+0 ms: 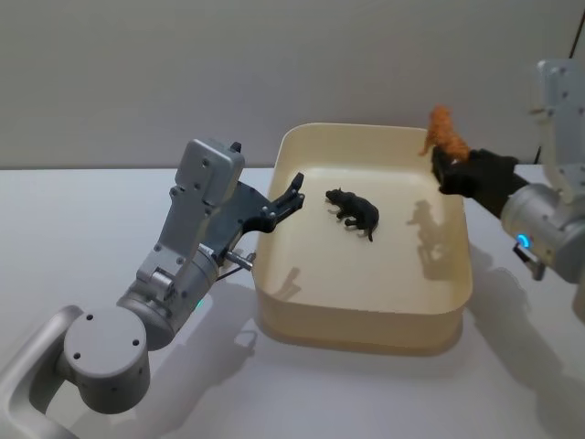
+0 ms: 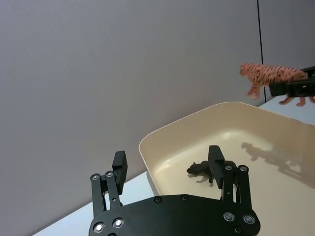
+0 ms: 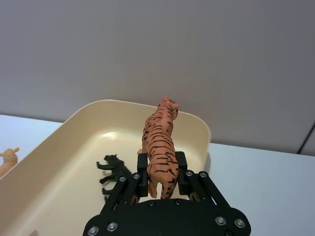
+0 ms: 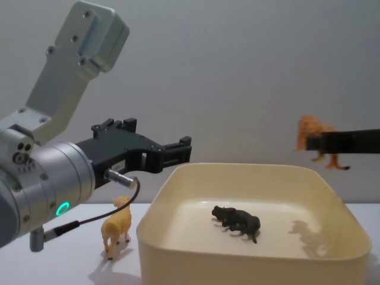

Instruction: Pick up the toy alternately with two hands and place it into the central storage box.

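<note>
Status: roughly mid-task by our read.

- **Done:** one black toy animal sits on the floor of the storage box, near the middle. We count that one as finished.
- **In hand:** the right pincer is clamped on the orange striped tiger, gripping its rear half. It holds the toy in the air above the box's far right corner. The tiger's shadow falls on the box floor, so we judge it is over the opening and not yet released.
- **Left side:** the left pincer is spread wide and empty. It hovers over the box's left rim, pointing in toward the black toy and touching nothing.
- **Left to do:** drop the tiger in, then we'd expect the left arm's turn. A tan toy animal stands upright on the bench just outside the box's left wall, below the left arm, and isn't boxed yet.

We can't tell whether more toys sit elsewhere.
</note>
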`<action>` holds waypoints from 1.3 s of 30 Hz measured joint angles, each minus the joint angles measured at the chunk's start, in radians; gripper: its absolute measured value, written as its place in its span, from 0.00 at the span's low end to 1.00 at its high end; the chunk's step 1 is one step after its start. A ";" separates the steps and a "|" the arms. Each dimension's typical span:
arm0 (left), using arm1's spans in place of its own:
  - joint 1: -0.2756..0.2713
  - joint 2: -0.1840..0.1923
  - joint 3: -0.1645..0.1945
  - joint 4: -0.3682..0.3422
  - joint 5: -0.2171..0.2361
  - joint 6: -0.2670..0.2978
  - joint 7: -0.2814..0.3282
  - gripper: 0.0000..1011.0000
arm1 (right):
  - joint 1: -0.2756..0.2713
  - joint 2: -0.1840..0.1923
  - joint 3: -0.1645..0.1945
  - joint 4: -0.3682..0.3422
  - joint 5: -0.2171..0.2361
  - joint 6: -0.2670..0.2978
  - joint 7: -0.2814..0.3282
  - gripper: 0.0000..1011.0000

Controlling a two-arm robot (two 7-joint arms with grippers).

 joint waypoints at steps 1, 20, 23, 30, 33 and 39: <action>0.000 0.000 0.000 0.000 0.000 0.000 0.000 0.99 | 0.008 -0.009 -0.009 0.011 -0.006 0.006 0.005 0.30; 0.000 0.000 0.000 0.000 0.000 0.000 0.000 0.99 | 0.059 -0.062 -0.055 0.076 -0.041 0.037 0.035 0.75; 0.000 0.000 0.000 0.000 0.000 0.000 0.000 0.99 | 0.061 -0.065 -0.058 0.078 -0.043 0.038 0.037 0.83; 0.000 0.000 0.000 0.000 0.000 0.000 0.000 0.99 | 0.055 -0.058 -0.047 0.062 -0.028 0.034 0.027 0.99; 0.000 0.000 0.000 0.000 0.000 0.000 0.000 0.99 | 0.046 -0.048 -0.035 0.042 -0.013 0.030 0.014 0.99; 0.000 0.000 0.000 0.000 0.000 0.000 0.000 0.99 | 0.027 -0.030 -0.014 0.004 0.019 0.026 -0.008 0.99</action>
